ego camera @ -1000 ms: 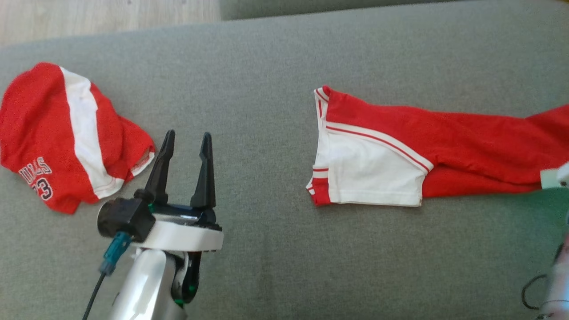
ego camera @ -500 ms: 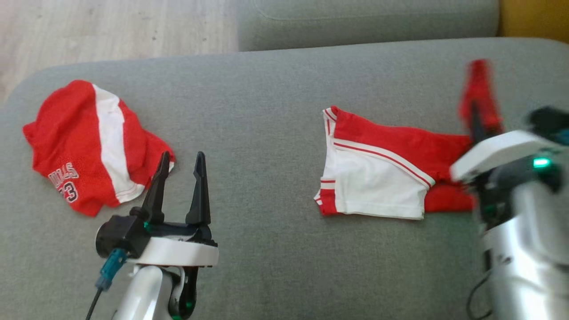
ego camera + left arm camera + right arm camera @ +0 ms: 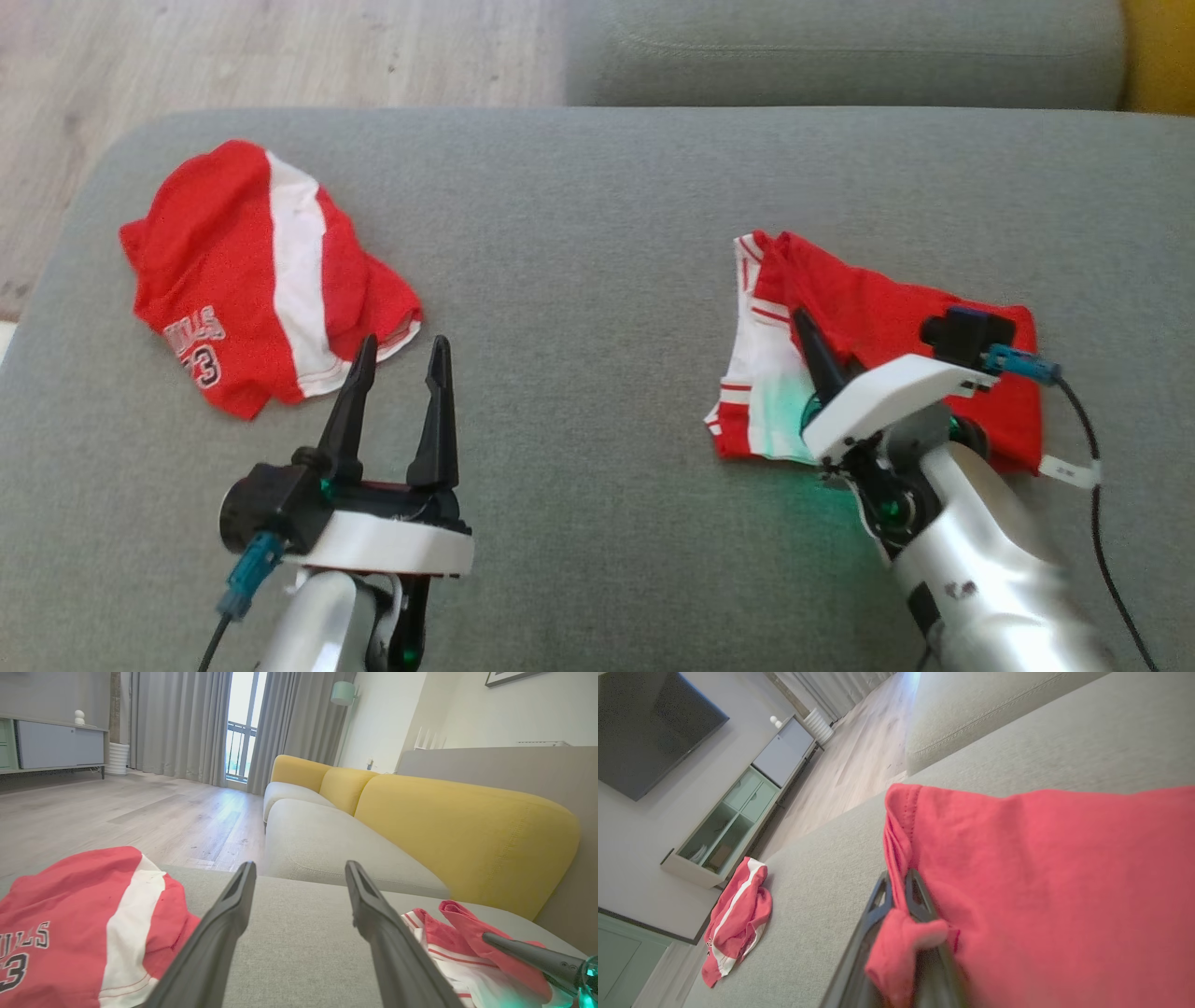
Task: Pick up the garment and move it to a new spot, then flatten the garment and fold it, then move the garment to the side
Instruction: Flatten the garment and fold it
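Observation:
The garment (image 3: 878, 299), red with white panels and stripes, lies doubled over on the right of the grey cushion (image 3: 579, 215). My right gripper (image 3: 801, 322) is shut on a bunch of its red cloth, low over the white end. The right wrist view shows red fabric (image 3: 1041, 882) pinched and draped over the closed fingers (image 3: 896, 882). My left gripper (image 3: 403, 345) stands open and holds nothing, left of centre, apart from the garment. In the left wrist view its fingers (image 3: 233, 914) frame bare cushion, with the garment (image 3: 439, 947) at the lower right.
A second red and white jersey (image 3: 252, 271) with dark lettering lies crumpled at the cushion's left end, just beyond my left fingertips. Wooden floor (image 3: 233, 47) lies past the far left edge. Another grey seat (image 3: 840, 56) and yellow backrests (image 3: 458, 826) stand behind.
The head camera has shifted. My right arm has carried the garment's red far end leftward over its white part, so the long stretched garment is now doubled. The left gripper stays open.

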Controlling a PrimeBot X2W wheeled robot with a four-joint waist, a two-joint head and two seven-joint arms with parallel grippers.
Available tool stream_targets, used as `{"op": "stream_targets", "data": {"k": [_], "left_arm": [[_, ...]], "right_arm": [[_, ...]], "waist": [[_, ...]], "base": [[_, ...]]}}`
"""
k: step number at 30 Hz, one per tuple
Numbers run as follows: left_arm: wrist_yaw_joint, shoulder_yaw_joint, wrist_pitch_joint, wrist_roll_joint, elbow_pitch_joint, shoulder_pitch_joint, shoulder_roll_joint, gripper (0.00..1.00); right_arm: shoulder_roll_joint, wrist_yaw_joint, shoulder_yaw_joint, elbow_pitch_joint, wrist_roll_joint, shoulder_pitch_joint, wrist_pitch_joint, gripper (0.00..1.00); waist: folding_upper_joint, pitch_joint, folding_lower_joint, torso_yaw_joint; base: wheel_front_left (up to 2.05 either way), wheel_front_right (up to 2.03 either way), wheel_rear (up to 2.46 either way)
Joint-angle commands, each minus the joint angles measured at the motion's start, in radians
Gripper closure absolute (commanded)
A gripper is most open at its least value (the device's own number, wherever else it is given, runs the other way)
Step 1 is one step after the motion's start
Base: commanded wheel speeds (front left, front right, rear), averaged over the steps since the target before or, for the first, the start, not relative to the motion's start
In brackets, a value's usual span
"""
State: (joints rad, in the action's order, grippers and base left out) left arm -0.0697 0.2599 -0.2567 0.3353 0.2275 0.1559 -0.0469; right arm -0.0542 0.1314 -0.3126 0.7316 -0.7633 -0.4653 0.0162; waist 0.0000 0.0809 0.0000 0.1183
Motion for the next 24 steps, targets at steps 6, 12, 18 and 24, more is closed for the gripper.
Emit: {"op": "stream_targets", "data": {"k": [6,12,18,24], "left_arm": [[0.008,-0.024,-0.005,0.009,-0.016,0.036,-0.003,0.00],[0.010,-0.023,-0.005,0.013,-0.002,0.041,-0.003,0.00],[0.014,-0.036,-0.005,0.013,-0.018,0.047,-0.003,0.00],[0.017,-0.047,-0.005,0.021,-0.076,0.053,-0.003,0.00]], "right_arm": [[0.004,-0.001,-0.145,0.107,-0.076,-0.120,-0.079,0.13],[0.004,-0.001,-0.329,0.082,-0.242,-0.129,-0.057,0.00],[0.004,-0.001,-0.413,0.083,-0.254,-0.201,-0.135,0.00],[0.004,-0.001,-0.350,0.162,-0.145,-0.284,-0.237,0.00]], "waist": [[0.0000,0.024,0.0000,0.031],[0.0000,0.032,0.0000,0.033],[0.0000,0.022,0.0000,-0.003],[0.0000,0.016,0.0000,-0.056]], "base": [[0.00,0.00,0.00],[0.00,0.00,0.00],[0.00,0.00,0.00],[0.00,0.00,0.00]]}}
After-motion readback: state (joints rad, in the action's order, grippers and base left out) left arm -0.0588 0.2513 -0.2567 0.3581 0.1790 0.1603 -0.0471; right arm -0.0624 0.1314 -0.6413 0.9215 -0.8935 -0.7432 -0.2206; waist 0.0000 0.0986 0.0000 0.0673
